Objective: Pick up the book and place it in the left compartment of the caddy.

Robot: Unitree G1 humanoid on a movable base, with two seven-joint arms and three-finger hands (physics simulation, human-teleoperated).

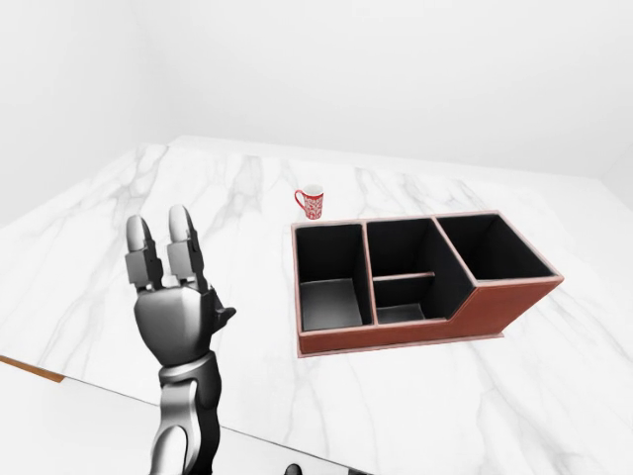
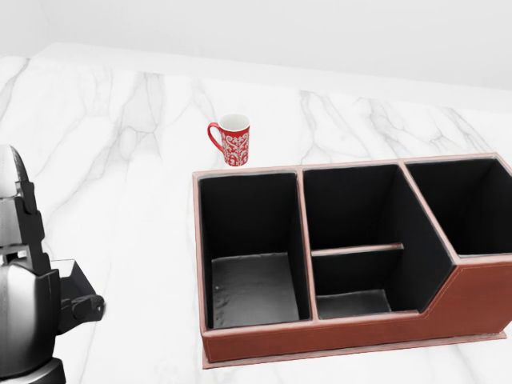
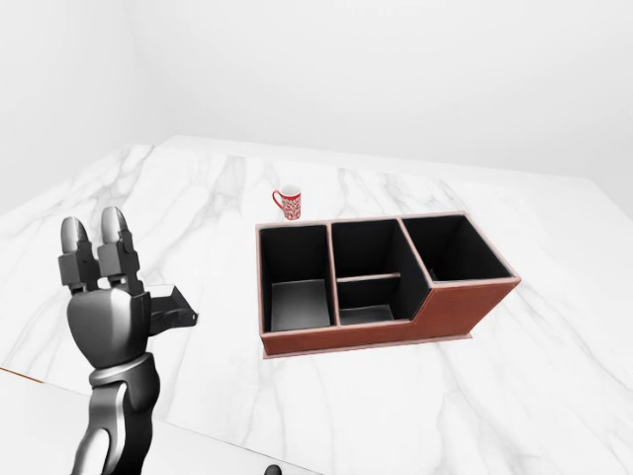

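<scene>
Spotting the book: the book [image 3: 170, 303] is a dark slab with a pale top face. It's lying flat on the tabletop [image 1: 99, 257], well off to the left of the caddy in the right-eye view, so it isn't in any compartment.
How much of it shows: only a corner, really. It pokes out to the right of the palm in the head and right-eye views, and the left-eye view hides it completely.
Left hand: the left hand [image 1: 174, 302] is raised above the tabletop with its back to the cameras. Its two long fingers [image 1: 182, 243] point straight up side by side and the thumb sticks out to the right. It's spread loose and has nothing in its grip.
Hand vs book: the hand overlaps the book in the views, but I can't tell if they're actually touching.
Right hand: doesn't show up anywhere.
Caddy: the caddy [image 1: 396, 338] is reddish-brown outside and black inside, sitting on the tabletop right of the hand.
Left compartment: the left compartment [image 2: 252, 290] has a bare grey floor.
Other compartments: the middle one is split by a low crossbar, and there's a taller bin at the right end.
Mug: a red-and-white patterned mug [image 2: 234, 141] stands upright just beyond the caddy's top-left corner, handle to the left and not touching the caddy.
</scene>
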